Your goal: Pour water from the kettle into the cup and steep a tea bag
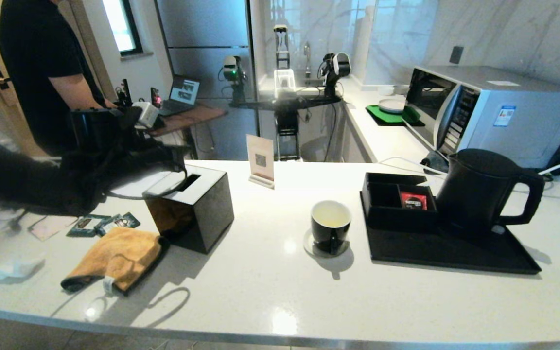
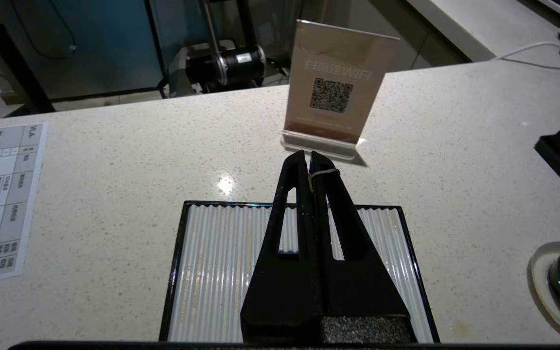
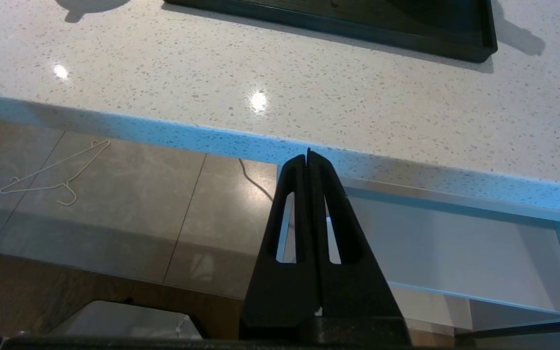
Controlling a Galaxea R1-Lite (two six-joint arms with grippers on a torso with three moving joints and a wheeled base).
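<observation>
Left gripper (image 2: 308,158) raised over tissue box (image 1: 190,206), fingers pinched on thin white string (image 2: 320,174). Right gripper (image 3: 308,158) clamped empty, above counter's front edge (image 3: 270,146), well apart from tissue box.

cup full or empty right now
Not empty: the cup, upright on its coaster, has pale yellowish water against its white inside. No tea bag shows in it.

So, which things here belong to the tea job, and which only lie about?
Job: kettle; cup with water; string in left hand.
Lying about: tissue box; orange cloth; red sachet; green packets; sign.
</observation>
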